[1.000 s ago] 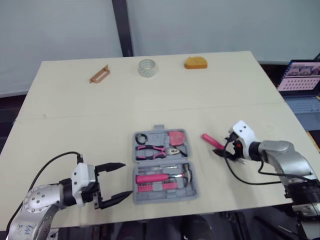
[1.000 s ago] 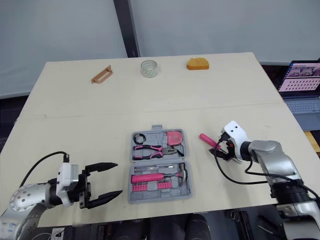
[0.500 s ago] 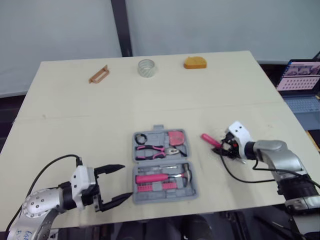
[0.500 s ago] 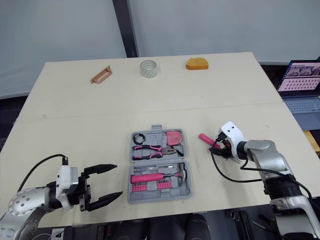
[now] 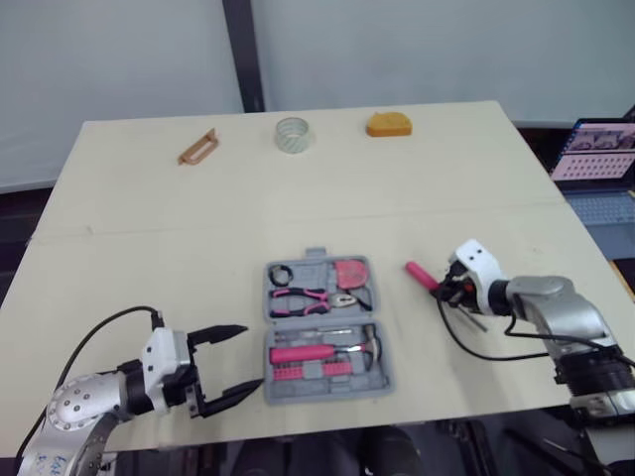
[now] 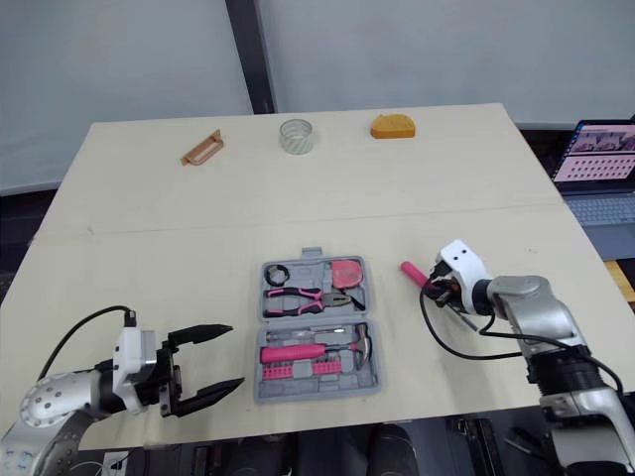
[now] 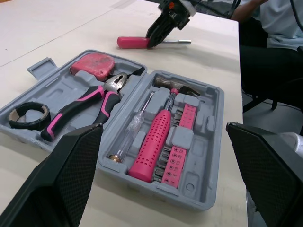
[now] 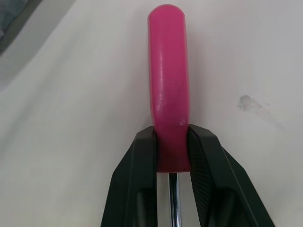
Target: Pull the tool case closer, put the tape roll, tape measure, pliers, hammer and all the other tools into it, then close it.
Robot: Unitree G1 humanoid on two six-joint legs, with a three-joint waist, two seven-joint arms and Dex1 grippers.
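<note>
Near the front edge of the table [image 5: 149, 238], toward its left corner, the left end effector [image 5: 253, 356] hovers empty. Its two black fingers are spread wide and point at the tool case [image 7: 195, 182], close to the case's left side.

At the far edge, left of the middle, lies a brown handle [image 5: 196, 147].

The grey tool case lies open and flat in the middle of the table's front half.
- **Far half:** a black ring [image 7: 21, 124], the pliers [image 7: 80, 106] with pink and black grips, and a pink tape measure [image 7: 92, 66].
- **Near half:** a slim screwdriver [image 7: 135, 124] with a clear handle, the hammer [image 7: 156, 142] with a pink grip, and a pink strip of bits [image 7: 177, 151].

Near the middle of the far edge stands a clear tape roll [image 5: 292, 134], with an orange block [image 5: 388, 124] to its right. Both are well apart from the case.

Right of the case is a pink-handled screwdriver [image 5: 421, 275], its handle pointing toward the far left corner. The right end effector [image 8: 170, 137] is clamped on the handle's end, where the metal shaft begins. I cannot tell whether the handle touches the table.

Past the table's right edge stands a laptop [image 5: 598, 164] with its screen lit.
</note>
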